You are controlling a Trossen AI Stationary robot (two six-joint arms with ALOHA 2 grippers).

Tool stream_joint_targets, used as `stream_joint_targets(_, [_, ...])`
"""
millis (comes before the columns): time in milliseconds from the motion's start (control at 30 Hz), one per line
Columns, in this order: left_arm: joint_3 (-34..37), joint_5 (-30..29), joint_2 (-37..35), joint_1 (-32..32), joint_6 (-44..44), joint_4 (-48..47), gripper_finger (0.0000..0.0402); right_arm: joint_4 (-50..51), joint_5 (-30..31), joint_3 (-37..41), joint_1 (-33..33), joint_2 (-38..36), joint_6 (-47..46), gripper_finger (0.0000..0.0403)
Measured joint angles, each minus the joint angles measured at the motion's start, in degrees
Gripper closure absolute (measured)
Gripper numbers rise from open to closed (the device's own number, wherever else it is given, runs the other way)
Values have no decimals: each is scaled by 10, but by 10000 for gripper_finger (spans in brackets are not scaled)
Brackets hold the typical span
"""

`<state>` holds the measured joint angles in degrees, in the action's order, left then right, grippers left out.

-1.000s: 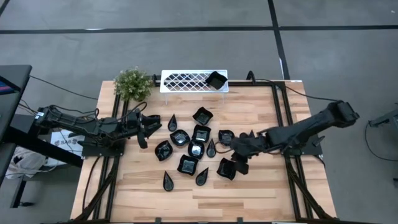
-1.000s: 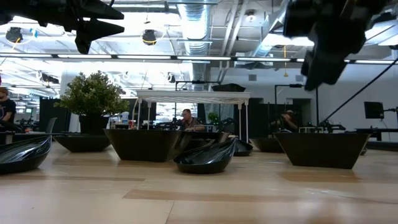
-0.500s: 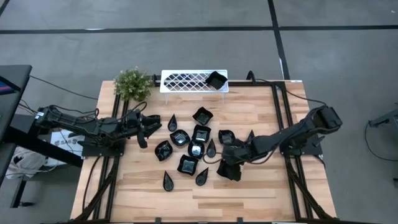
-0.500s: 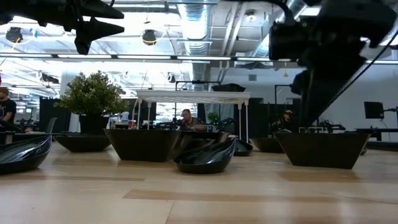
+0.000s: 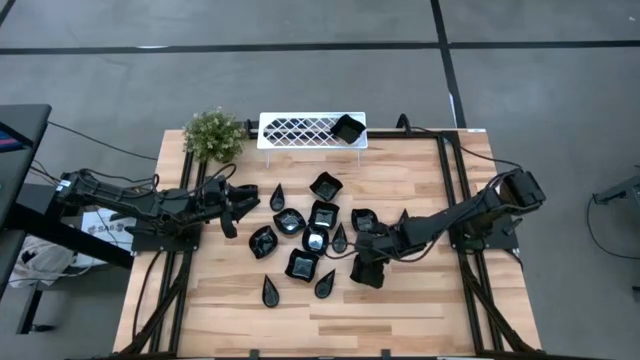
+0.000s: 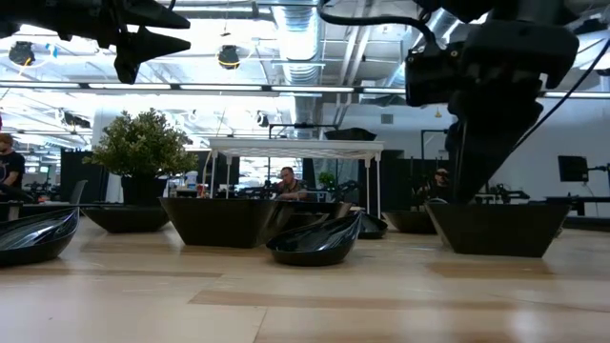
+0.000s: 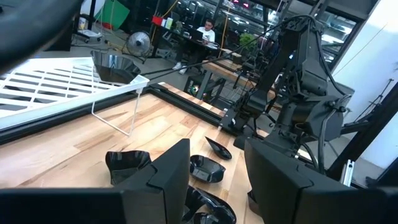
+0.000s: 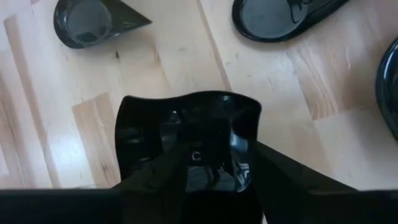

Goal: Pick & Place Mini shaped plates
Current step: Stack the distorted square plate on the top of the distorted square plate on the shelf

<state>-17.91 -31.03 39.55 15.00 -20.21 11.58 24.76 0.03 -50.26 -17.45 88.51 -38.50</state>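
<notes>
Over the left edge of the wooden bench (image 5: 420, 300), the left hand (image 5: 240, 200) hovers above the wood with its two fingers spread apart and nothing between them, pointing toward the cluster of dishes. Just behind it, at the far left corner, stands a small green potted plant (image 5: 213, 134), and beside that plant a white lattice tray (image 5: 295, 130) on wire legs carries one black dish (image 5: 347, 129) at its right end. Across the middle of the bench lie the little glossy black plates (image 5: 322, 215), close together and some touching: wavy-edged squares in the centre, and teardrop ones at the fringes, such as one near the front (image 5: 270, 291) and one at the back left (image 5: 277, 196) of the group. Farther right, at the front right edge of the cluster, the right hand (image 5: 368, 268) is lowered onto a wavy-edged square plate (image 8: 186, 134); in the right wrist view its fingers stand apart on either side of that plate, one seemingly inside the bowl and one outside the rim, though I cannot tell whether they actually press on it. That plate sits flat on the wood, with a teardrop plate (image 8: 93, 18) and a roundish plate (image 8: 280, 15) lying near it, apart from it.
</notes>
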Motion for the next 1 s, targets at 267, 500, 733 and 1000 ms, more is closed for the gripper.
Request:
stream_joint_targets(267, [0,0,0,0,0,0,247,-30,0,0,0,-21,8,263])
stream_joint_targets(500, [0,0,0,0,0,0,247,-4,2,0,13,-32,17,270])
stream_joint_targets(733, [0,0,0,0,0,0,247,22,2,0,29,-30,25,262])
stream_joint_targets(1000, [0,0,0,0,0,0,247,24,0,17,31,-30,40,261])
